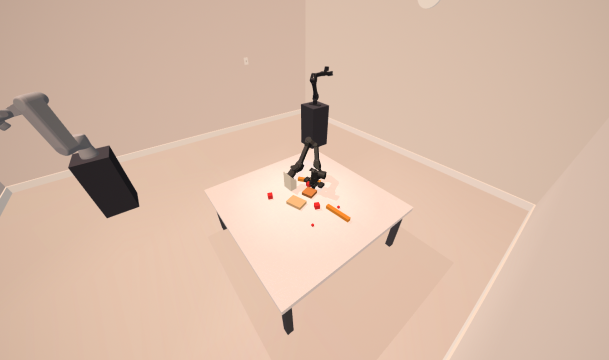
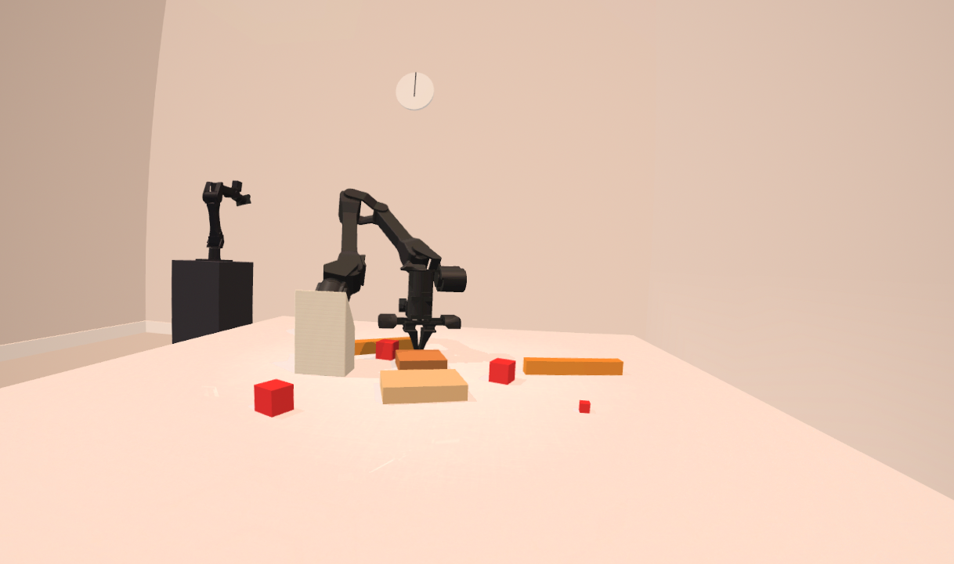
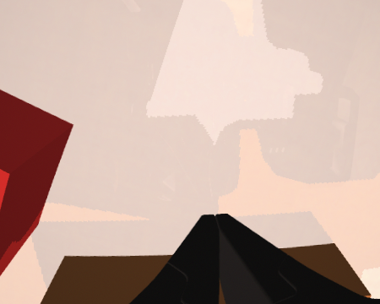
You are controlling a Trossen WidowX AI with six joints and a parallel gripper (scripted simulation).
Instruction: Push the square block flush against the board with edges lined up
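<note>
The square block [image 1: 309,192] [image 2: 421,359] is dark orange and lies flat. Its shaded brown side [image 3: 110,279] shows low in the wrist view. The board [image 1: 296,202] [image 2: 423,386] is light tan and lies flat on the side of the block away from the arm's fingers; a narrow gap shows between them in the top view. My gripper [image 2: 419,348] [image 3: 214,226] is shut and empty, pointing down just behind the block, at the side opposite the board. Whether the fingertips touch the block cannot be told. The board is out of the wrist view.
A red cube [image 1: 308,184] [image 2: 386,348] [image 3: 29,139] lies close beside the fingers, an orange bar [image 1: 301,179] [image 2: 364,346] behind it. A beige upright panel [image 1: 289,180] [image 2: 323,333] stands near the arm. Another red cube [image 1: 316,205] [image 2: 501,370] and orange bar [image 1: 338,212] [image 2: 572,366] lie past the block.
</note>
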